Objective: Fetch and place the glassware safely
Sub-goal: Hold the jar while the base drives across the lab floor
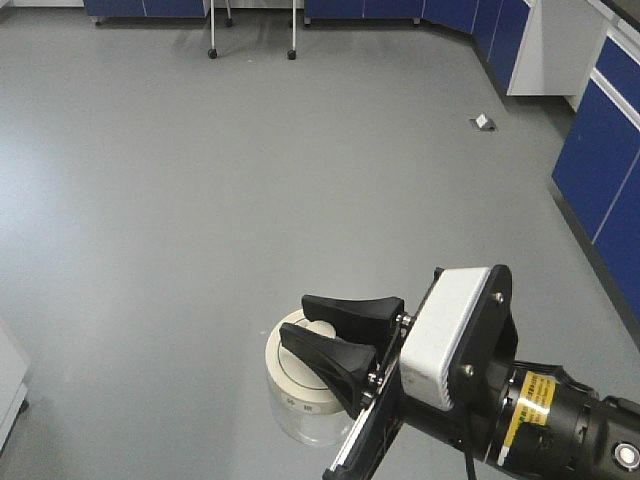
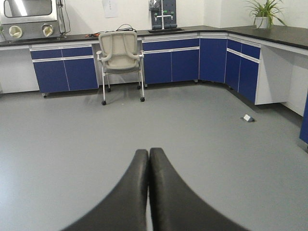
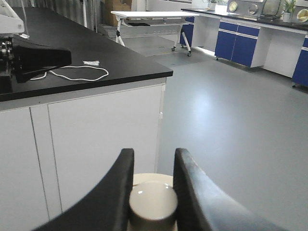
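The right pincer [image 1: 296,318] is clamped on the central knob of the cream-white lid [image 1: 288,375] of the glass jar [image 1: 305,418]. The jar hangs below the pincer over the grey floor [image 1: 200,200], in front of the white cabinet doors of the black-topped table [image 3: 96,62]. The left pincer [image 2: 148,153] is pressed together with nothing in it, facing away from that table toward open floor. The fetch looks done. Setting the jar down remains, and I cannot tell where it is meant to go.
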`<state>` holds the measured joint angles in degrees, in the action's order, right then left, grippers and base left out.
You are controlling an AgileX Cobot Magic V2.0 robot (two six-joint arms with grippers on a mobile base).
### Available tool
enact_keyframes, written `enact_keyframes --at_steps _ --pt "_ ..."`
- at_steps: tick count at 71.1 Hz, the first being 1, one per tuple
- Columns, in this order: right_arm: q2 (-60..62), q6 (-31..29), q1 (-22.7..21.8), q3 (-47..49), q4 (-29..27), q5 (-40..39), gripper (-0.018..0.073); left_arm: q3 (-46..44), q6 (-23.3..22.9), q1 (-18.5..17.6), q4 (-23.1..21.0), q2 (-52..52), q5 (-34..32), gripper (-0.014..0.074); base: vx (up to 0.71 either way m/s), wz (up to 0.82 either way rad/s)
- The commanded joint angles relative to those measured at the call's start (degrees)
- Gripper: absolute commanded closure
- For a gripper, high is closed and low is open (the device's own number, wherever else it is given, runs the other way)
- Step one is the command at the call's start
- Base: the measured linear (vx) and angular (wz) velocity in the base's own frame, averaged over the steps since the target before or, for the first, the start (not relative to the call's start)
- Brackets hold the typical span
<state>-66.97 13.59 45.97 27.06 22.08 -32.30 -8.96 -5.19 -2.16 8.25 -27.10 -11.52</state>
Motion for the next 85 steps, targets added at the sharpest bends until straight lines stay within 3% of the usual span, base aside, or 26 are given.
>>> enact_keyframes --at_steps 1,85 --pt "1.40 -0.16 0.05 1.56 -0.64 -5.77 0.0563 -1.50 -0.49 0.15 -0.37 -0.07 -4.09 0.0603 0.46 0.02" --pt "1.40 -0.16 0.05 1.56 -0.64 -5.71 0.0563 -1.50 -0.49 0.15 -0.37 -0.07 -4.09 0.0603 0.48 -0.04"
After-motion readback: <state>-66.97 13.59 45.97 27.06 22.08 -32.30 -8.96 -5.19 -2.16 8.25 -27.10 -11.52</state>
